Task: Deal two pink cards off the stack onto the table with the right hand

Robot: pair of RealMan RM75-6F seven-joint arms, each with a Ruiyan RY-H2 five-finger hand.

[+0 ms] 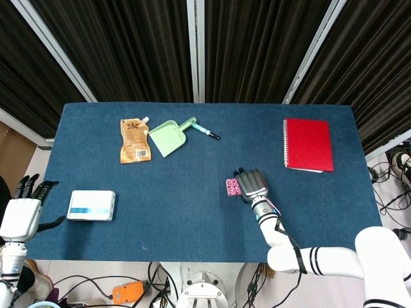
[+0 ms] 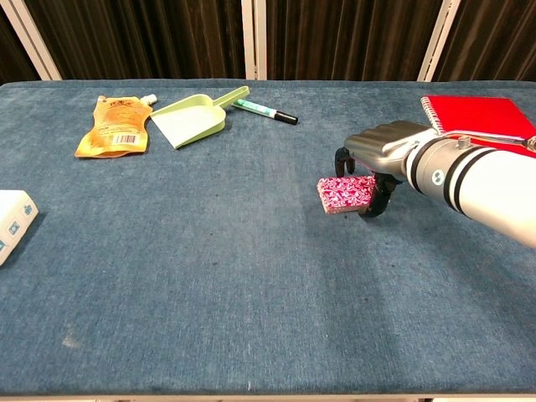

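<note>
Right hand (image 2: 381, 155) over pink cards (image 2: 345, 193), frame centre-right — fingers curled about stack, grip unconfirmed; advisable: lift top card only, keep stack flat on bench (image 2: 251, 285).

Right hand (image 2: 383, 151) sat over right end of pink card stack (image 2: 343, 193), palm down, dark fingers (image 2: 341, 161) curled onto stack's far edge, thumb down at near right corner. Whether stack was gripped or only touched: unclear. Stack lay flat on blue surface (image 2: 251, 276), centre-right. Red notebook (image 2: 477, 113) at far right, behind forearm. Far left: orange pouch (image 2: 112, 126), green dustpan (image 2: 198, 114) just beside it, marker (image 2: 265, 110) near dustpan handle. White box (image 2: 12, 215) cut off at left edge.
</note>
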